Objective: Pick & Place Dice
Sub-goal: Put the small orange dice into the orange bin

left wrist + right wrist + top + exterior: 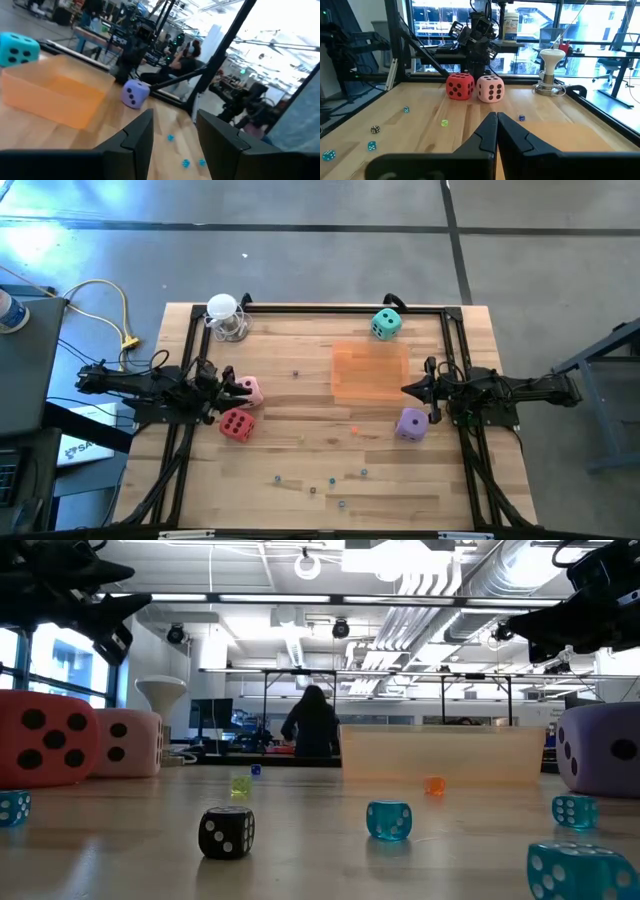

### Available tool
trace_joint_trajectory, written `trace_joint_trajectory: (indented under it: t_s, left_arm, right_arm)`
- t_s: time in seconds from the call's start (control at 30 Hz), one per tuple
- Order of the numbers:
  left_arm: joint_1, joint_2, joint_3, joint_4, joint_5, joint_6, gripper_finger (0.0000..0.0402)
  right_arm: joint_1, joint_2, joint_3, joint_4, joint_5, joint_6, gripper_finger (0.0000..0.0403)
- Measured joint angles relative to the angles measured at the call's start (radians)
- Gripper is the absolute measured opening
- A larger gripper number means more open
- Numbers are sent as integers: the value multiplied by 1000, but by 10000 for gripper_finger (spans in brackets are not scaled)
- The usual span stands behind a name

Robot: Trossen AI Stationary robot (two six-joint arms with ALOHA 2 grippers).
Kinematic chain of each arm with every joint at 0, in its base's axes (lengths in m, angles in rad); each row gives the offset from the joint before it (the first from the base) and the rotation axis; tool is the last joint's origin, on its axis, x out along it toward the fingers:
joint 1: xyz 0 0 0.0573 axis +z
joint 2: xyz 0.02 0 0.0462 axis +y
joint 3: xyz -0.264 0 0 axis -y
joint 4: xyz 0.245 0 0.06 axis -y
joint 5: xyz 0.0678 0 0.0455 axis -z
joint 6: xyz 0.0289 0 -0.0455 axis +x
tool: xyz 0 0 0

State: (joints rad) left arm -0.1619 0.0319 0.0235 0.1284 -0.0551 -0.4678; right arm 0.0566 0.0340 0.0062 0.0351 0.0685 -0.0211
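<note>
Centrally, upper half of the high view: translucent orange tray (370, 372) on the wooden table (300, 430), teal die (386, 323) just beyond its upper right corner. Left of frame: left gripper (243, 389) partly open, gripping nothing, pink die (250, 391) just at its fingertips, red die (236, 424) just below. Right of frame: right gripper (408, 389) closed, empty, at the tray's right edge, purple die (412, 423) just below it. Upper left: white mushroom-shaped object (225, 315) at the frame corner. Scattered lower down: tiny dice (313, 480), blue and black. Beyond the table, low view: a person (312, 725) in dark clothing.
</note>
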Motion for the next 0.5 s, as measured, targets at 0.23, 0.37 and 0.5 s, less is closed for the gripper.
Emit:
trace_joint_trajectory:
  t_s: [0.23,0.37,0.5]
  left_arm:
    - [0,1,0,-6,0,61,144]
    - [0,1,0,-12,0,100,144]
    - [0,1,0,-1,0,109,144]
  right_arm:
    - [0,0,0,0,1,-2,2]
    - [0,0,0,22,-15,20,2]
    - [0,1,0,76,-117,150,2]
